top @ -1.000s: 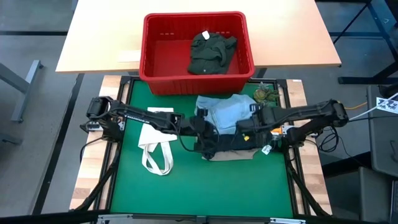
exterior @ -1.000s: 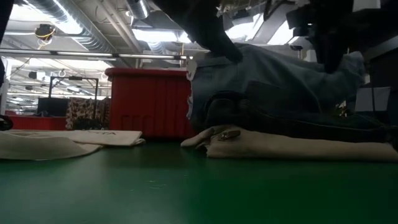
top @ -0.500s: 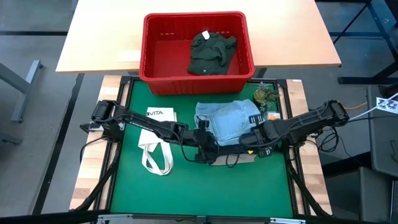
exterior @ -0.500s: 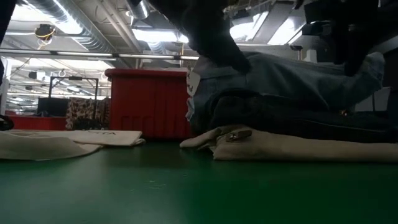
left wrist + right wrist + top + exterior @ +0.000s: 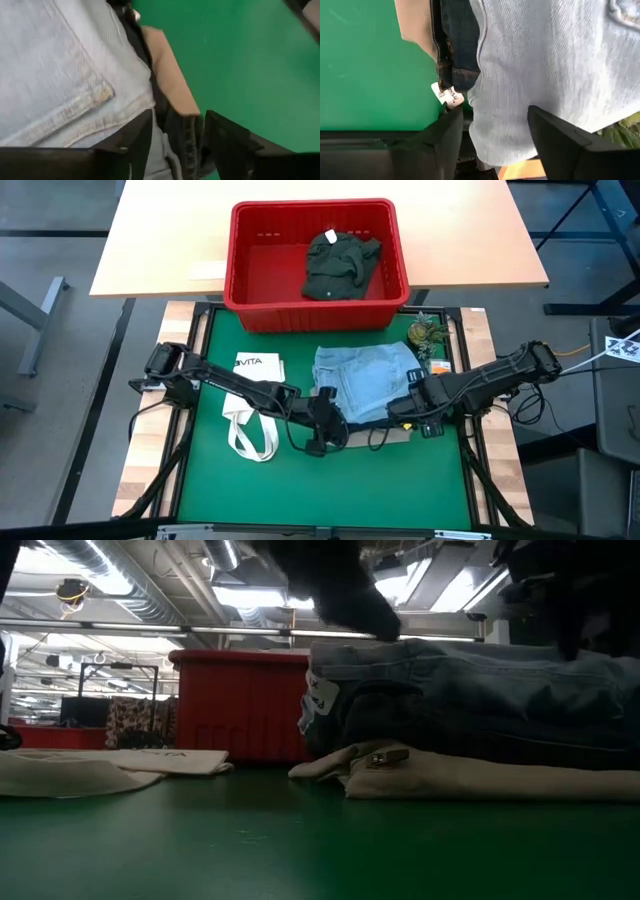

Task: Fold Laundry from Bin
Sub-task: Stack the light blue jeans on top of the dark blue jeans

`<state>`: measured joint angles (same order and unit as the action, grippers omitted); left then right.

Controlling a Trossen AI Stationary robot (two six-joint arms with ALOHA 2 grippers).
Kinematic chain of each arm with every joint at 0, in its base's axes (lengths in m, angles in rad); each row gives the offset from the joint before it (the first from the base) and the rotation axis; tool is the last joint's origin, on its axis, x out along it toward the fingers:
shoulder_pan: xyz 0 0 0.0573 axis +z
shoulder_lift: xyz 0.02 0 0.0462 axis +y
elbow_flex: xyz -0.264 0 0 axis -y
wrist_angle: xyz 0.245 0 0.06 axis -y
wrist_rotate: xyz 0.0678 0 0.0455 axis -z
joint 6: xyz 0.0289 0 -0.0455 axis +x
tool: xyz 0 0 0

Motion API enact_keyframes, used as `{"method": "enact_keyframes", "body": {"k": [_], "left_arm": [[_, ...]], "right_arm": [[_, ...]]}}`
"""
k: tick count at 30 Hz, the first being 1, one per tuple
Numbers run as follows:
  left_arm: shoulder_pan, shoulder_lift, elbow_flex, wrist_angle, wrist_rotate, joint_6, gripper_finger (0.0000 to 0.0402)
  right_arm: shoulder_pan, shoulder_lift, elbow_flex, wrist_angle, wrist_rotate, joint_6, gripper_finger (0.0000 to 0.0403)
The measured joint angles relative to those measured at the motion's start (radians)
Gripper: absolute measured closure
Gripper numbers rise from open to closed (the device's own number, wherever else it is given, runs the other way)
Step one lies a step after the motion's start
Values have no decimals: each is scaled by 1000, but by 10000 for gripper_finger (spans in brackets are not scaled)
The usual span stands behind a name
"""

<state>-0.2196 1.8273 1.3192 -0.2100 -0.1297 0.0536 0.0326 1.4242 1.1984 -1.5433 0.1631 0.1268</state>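
**Light jeans dropped onto the stack; both claws now open**

The bin (image 5: 316, 265) sits at the table's (image 5: 210, 490) far edge, still holding one dark olive piece (image 5: 340, 262). Near the table's middle-right lies the stack: light jeans (image 5: 362, 375) on top, navy jeans (image 5: 480, 745) under them, beige trousers (image 5: 480, 780) at the bottom. The white tote (image 5: 250, 415) lies well apart toward the left edge.

A second ago the light jeans hung bunched and lifted between the arms; now they lie flat and squared on the pile. The left gripper (image 5: 322, 418) at the stack's near-left corner and the right gripper (image 5: 418, 408) at its right edge have both spread their fingers and hold nothing; each wrist view shows cloth between parted fingers, unpinched.

This fold looks finished. The olive piece in the bin is probably next.
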Motion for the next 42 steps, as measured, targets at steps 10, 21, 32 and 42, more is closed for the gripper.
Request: {"method": "enact_keyframes", "body": {"k": [10,21,32,42], "left_arm": [[23,-25,99,11,-145,8,233],[81,-25,101,-29,-143,-2,266],[55,61,35,-82,-61,-72,297],[31,168,29,-73,-31,-75,319]], "right_arm": [[0,-8,76,-34,-24,-107,164],[-1,-8,107,37,319,-4,164],[0,-8,-265,240,160,32,164],[0,-11,-384,363,130,29,164]]}}
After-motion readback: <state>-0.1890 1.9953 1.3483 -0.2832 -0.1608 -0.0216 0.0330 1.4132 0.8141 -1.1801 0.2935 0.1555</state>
